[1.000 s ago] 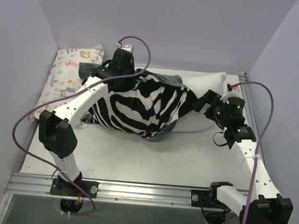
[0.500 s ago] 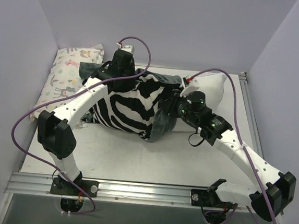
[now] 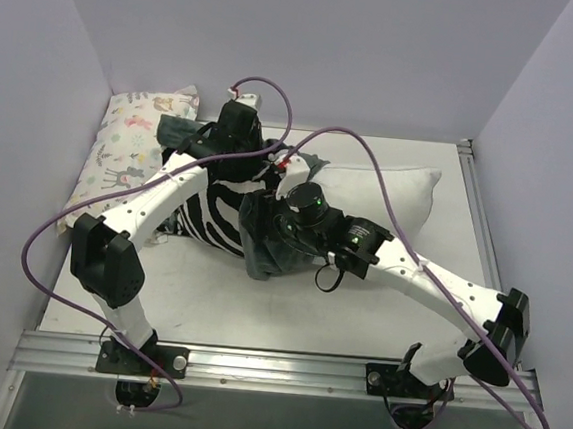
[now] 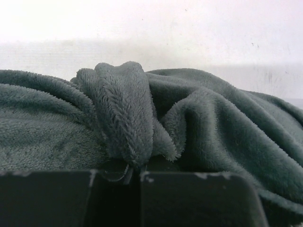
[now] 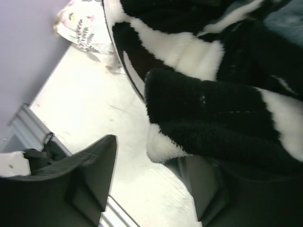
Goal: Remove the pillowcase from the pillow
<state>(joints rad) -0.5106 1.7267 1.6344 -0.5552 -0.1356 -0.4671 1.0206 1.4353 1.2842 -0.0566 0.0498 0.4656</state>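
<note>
The pillowcase (image 3: 214,220) is bunched at the middle left, its zebra-striped inner side up and a grey-green fold at its right end. The white pillow (image 3: 384,191) lies bare to its right. My left gripper (image 3: 234,145) is shut on a grey-green plush fold (image 4: 124,113) at the back of the bunch; it also shows in the left wrist view (image 4: 134,172). My right gripper (image 3: 268,235) reaches across the pillow's left end. It is open (image 5: 151,184), with the zebra fabric (image 5: 213,109) lying over one finger (image 5: 213,189) and the table showing between the fingers.
A small animal-print pillow (image 3: 131,151) lies along the left wall and shows in the right wrist view (image 5: 85,26). Purple walls close the back and sides. A metal rail (image 3: 273,364) runs along the near edge. The right arm's cable arcs over the pillow.
My right arm has swung left across the pillow and carried the pillowcase's right end with it. The case is now bunched at the left and much more white pillow shows. The left gripper kept its hold.
</note>
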